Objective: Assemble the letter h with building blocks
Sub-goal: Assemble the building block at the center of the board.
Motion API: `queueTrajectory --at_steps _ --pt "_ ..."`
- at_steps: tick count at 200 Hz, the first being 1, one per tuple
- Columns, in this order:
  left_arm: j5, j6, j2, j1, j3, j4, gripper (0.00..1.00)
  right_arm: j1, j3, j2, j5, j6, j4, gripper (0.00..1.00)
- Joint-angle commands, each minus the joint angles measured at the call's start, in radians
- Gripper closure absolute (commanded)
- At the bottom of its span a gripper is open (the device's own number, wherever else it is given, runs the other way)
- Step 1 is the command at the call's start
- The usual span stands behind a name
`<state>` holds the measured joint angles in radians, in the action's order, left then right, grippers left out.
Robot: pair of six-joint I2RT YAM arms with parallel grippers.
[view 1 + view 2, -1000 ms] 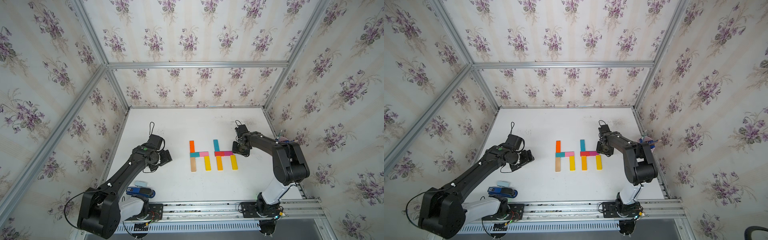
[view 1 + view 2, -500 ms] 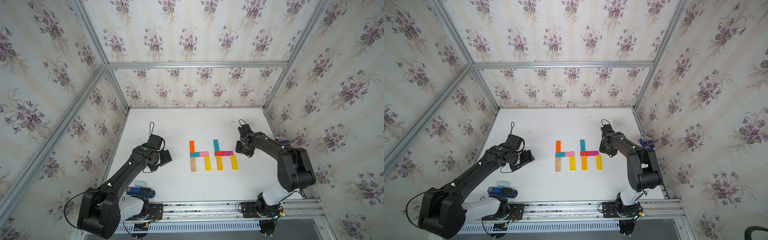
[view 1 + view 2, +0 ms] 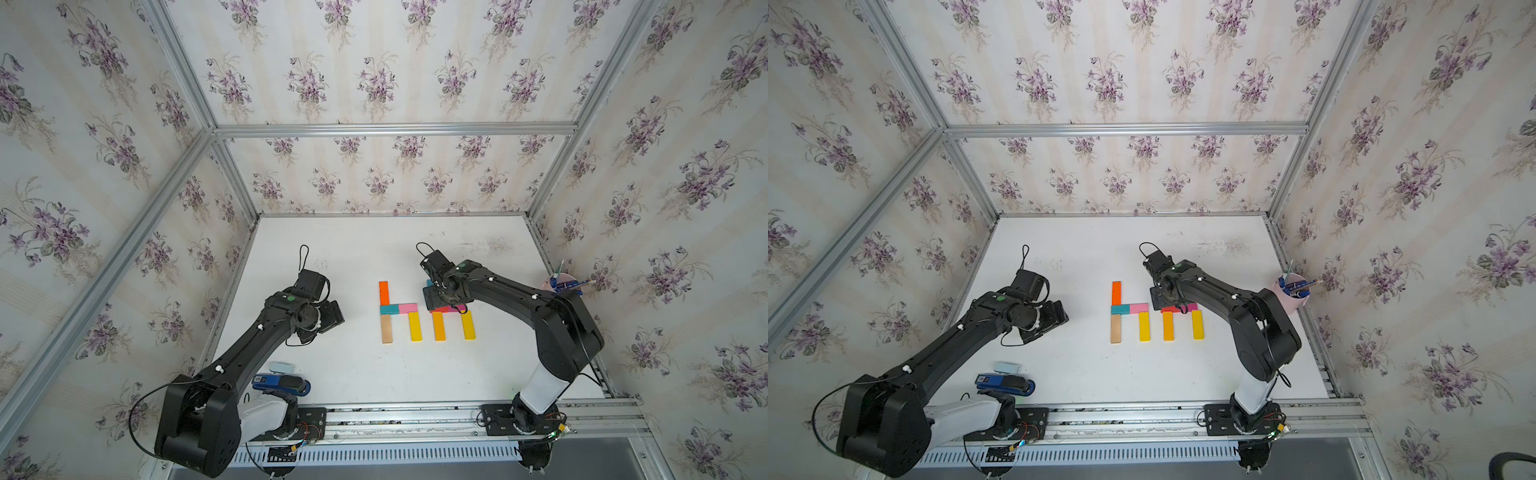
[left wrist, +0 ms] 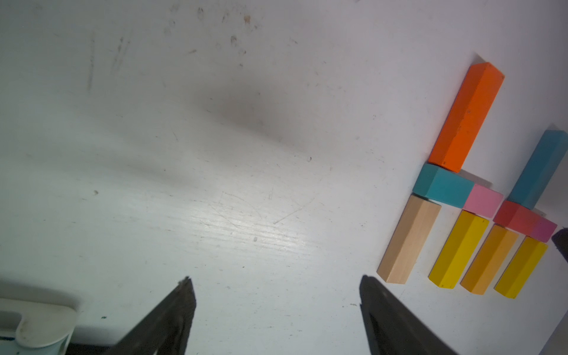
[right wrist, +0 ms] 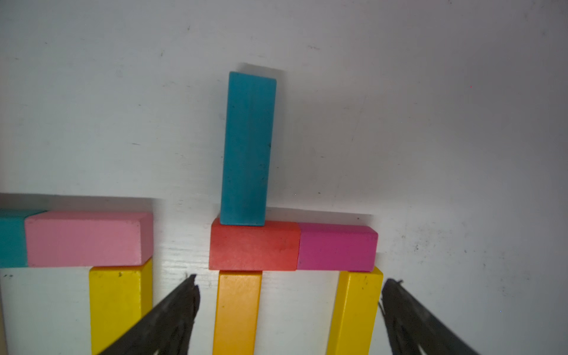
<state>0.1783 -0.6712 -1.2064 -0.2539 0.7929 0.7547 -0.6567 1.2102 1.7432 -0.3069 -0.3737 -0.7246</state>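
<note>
Building blocks (image 3: 1144, 326), ten flat wooden rectangles, lie mid-way across the white worktop (image 3: 374, 249) as two lowercase figures side by side, their long edges square to the front rail.

The left letter h (image 3: 399, 308) has a long orange block (image 3: 383, 292) and a long natural-wood block (image 3: 386, 328) as its stem. A short teal block (image 3: 389, 309) and a short pink block (image 3: 408, 308) form the crossbar, above a yellow leg block (image 3: 414, 326).

The right letter h (image 5: 270, 255) has a long teal block (image 5: 247, 147) butting onto a short red block (image 5: 246, 242), which meets a short magenta block (image 5: 336, 247). Below them run an amber stem block (image 5: 236, 310) and a second yellow leg block (image 5: 353, 310). A narrow strip of bare worktop parts the two figures.

The right pincer (image 5: 290, 285) hangs over the right figure, spread wide and gripping nothing. One fingertip sits in that narrow strip and the other just outside the yellow leg's outer edge; whether they touch the surface is hard to tell.

The left pincer (image 4: 275, 281) is partly spread and empty, over bare worktop well clear of the natural-wood block.

The back half of the worktop is bare up to the wall, and a broad bare band runs in front of the legs. A pale blue rounded pad (image 3: 281, 367) and a dark blue stapler-like object (image 3: 282, 381) sit at the front left, and a pink cup of pens (image 3: 1292, 297) stands at the right edge.
</note>
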Motion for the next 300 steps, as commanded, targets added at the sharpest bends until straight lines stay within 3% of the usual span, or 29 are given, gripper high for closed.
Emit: queueTrajectory --at_steps 1,67,300 --pt "-0.016 0.009 0.006 0.002 -0.003 0.0 0.14 -0.029 0.02 0.029 -0.055 -0.005 -0.031 0.06" --pt "-0.008 0.008 -0.002 0.002 -0.009 -0.011 0.14 -0.061 0.061 0.113 -0.148 -0.051 -0.05 0.06" --pt "-0.01 0.019 -0.007 0.004 0.002 -0.005 0.14 -0.049 0.068 0.166 -0.146 -0.072 -0.042 0.09"
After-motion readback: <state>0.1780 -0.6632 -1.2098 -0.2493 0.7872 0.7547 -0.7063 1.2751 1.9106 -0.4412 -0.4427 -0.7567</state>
